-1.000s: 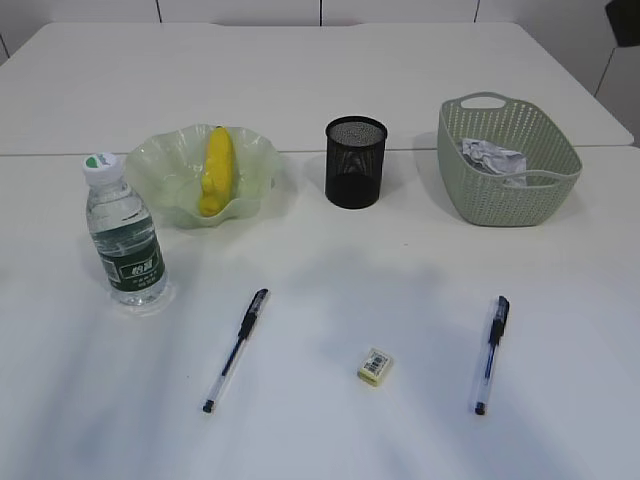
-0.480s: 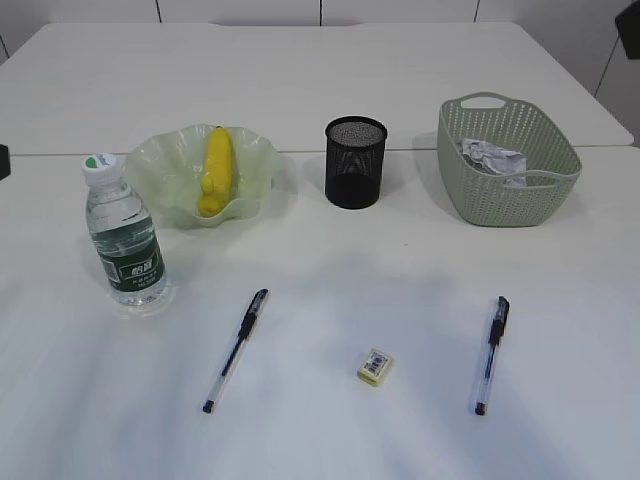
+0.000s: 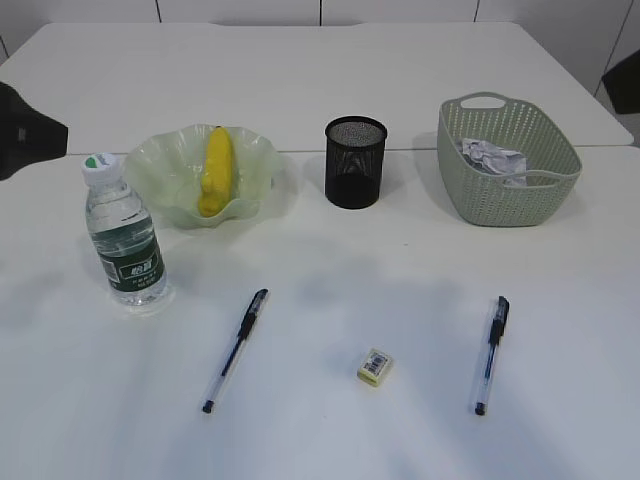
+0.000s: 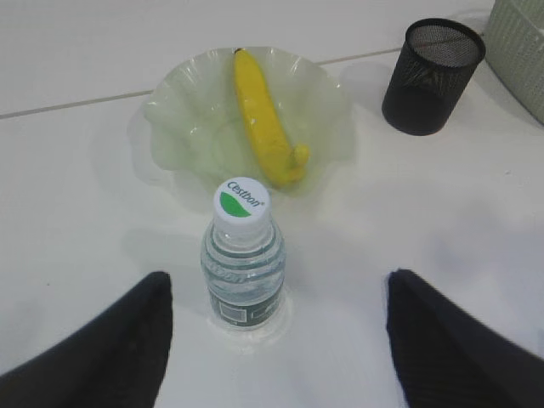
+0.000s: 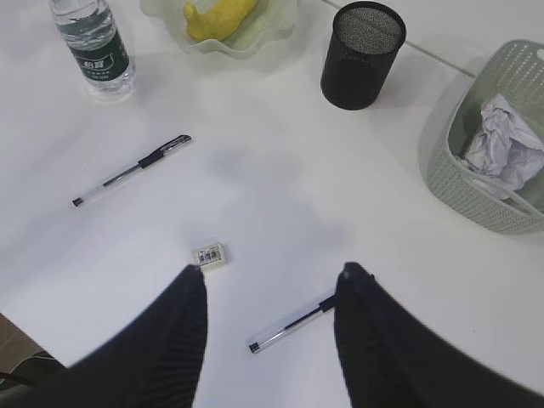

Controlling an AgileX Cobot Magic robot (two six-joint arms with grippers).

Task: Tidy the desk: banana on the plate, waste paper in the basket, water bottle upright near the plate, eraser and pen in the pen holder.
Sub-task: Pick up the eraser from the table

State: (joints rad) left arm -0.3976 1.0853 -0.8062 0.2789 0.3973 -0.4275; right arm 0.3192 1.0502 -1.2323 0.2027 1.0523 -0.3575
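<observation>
The banana (image 3: 215,168) lies on the pale green plate (image 3: 160,165). The water bottle (image 3: 124,236) stands upright left of the plate, in front of it in the left wrist view (image 4: 242,255). Crumpled waste paper (image 3: 492,157) lies in the green basket (image 3: 500,205). The black mesh pen holder (image 3: 355,162) stands between plate and basket. Two pens lie on the table, one left (image 3: 235,347), one right (image 3: 491,351), with the eraser (image 3: 374,366) between them. My left gripper (image 4: 276,289) is open and empty above the bottle. My right gripper (image 5: 272,276) is open and empty above the right pen (image 5: 293,323) and the eraser (image 5: 209,254).
The white table (image 3: 320,270) has a seam running behind the plate and holder. Part of the left arm (image 3: 25,130) shows at the left edge of the exterior view, and a dark part (image 3: 625,90) at the right edge.
The left arm has come further into the exterior view at the left edge. The dark part at the right edge has moved lower. The objects on the table have not moved.
</observation>
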